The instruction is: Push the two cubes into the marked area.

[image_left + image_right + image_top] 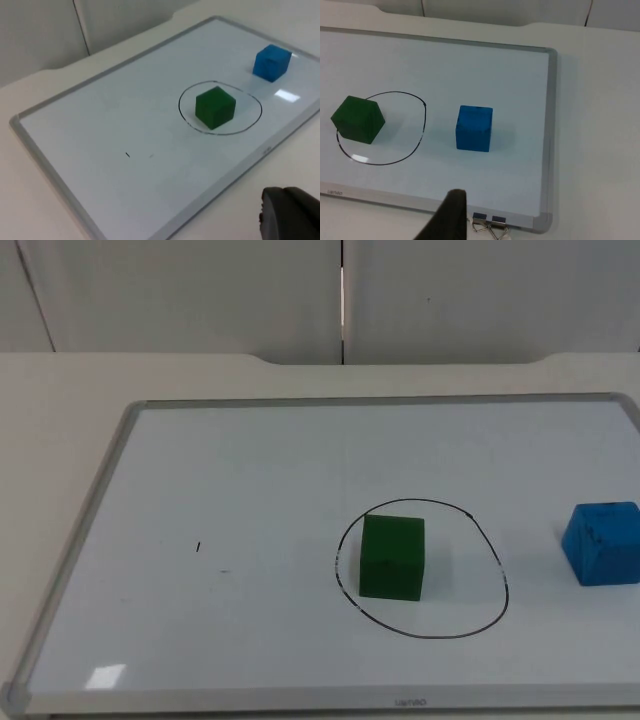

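A green cube (391, 557) stands inside the black hand-drawn oval (497, 562) on the whiteboard, in the oval's left part. A blue cube (602, 542) rests outside the oval, to its right, close to the board's right edge. Both cubes turn up again in the wrist views: the green cube (215, 107) with the blue cube (271, 62), and the green cube (358, 119) with the blue cube (474, 128). My left gripper (290, 215) hangs off the board's near edge, well away from the cubes. Off the board's front rim, short of the blue cube, sits my right gripper (447, 217). Neither touches anything.
The whiteboard's grey frame (95, 498) lies flat on the white table. Binder clips (487, 223) sit at the frame near the right gripper. A small pen mark (198, 547) is on the board's left half. The grey partition wall (200, 300) closes the far side.
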